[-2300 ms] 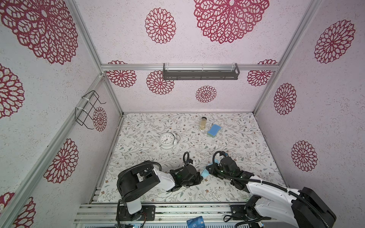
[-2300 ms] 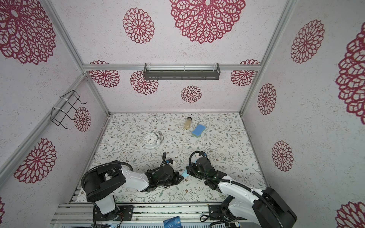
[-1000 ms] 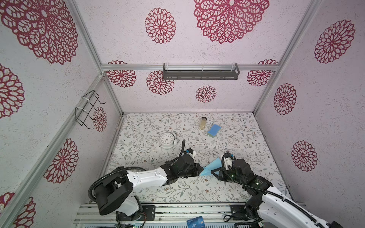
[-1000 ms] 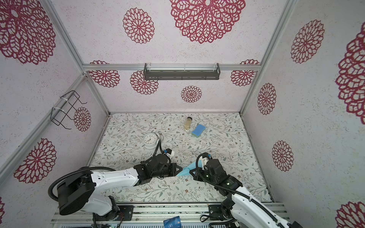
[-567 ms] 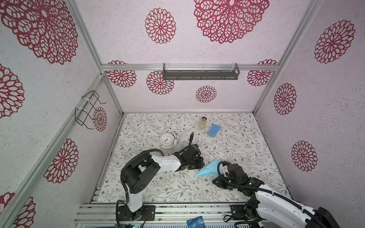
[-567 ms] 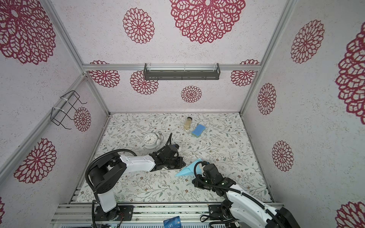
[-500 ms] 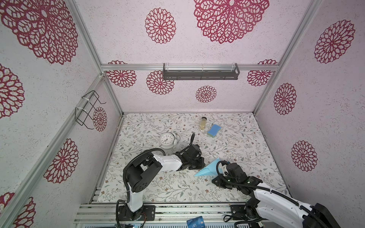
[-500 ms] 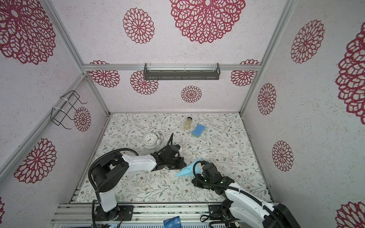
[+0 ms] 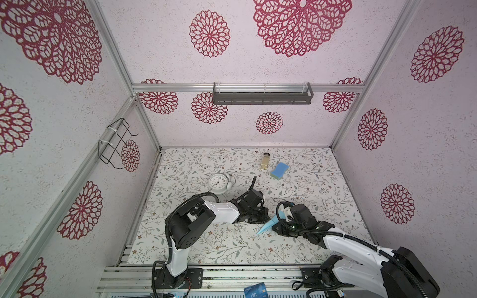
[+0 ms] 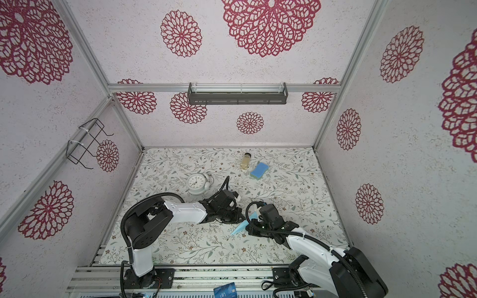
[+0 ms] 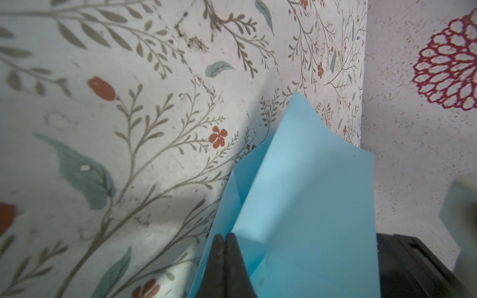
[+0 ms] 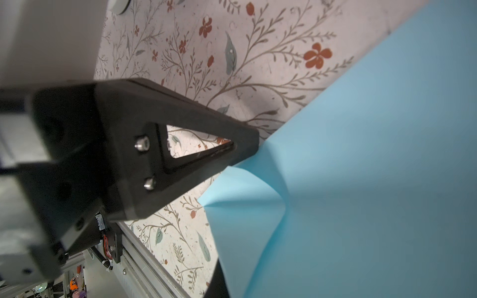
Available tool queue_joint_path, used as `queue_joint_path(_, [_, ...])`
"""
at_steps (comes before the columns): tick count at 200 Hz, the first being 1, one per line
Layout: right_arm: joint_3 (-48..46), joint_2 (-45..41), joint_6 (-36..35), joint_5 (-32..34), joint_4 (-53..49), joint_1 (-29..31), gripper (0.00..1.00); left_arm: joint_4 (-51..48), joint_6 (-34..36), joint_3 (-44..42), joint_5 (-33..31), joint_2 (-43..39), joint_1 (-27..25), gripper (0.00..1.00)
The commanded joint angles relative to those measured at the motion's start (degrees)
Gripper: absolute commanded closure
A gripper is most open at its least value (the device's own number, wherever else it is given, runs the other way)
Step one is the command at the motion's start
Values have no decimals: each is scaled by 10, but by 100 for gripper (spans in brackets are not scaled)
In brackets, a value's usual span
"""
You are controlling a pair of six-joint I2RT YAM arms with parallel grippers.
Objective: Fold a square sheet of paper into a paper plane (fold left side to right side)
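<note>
The floral-patterned tabletop [image 9: 322,185] carries a white clock [image 9: 218,182], a small jar [image 9: 266,161] and a blue sponge [image 9: 279,170].

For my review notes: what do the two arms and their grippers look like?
The left arm and right arm match: glossy white shells between bulky black joint housings, black bases on a metal rail, black cables looping outside. The left gripper and right gripper are matte black; the left's fingers taper, with a triangular cut-out and two silver screws. No markings visible.
</note>
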Motion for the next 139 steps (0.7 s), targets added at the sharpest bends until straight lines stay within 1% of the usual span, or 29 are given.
queue_joint_path(1, [8, -2, -11, -4, 19, -4, 100, 12, -4, -7, 9, 8, -3, 100])
queue_joint_path(33, [8, -8, -1, -11, 33, -6, 100, 13, -3, -8, 11, 8, -5, 100])
queue_joint_path(81, [5, -19, 9, -2, 33, -8, 100, 20, -7, -16, 8, 8, -6, 100])
queue_joint_path(139, [-18, 13, 14, 10, 59, -15, 100, 26, -9, -21, 11, 8, -6, 100])
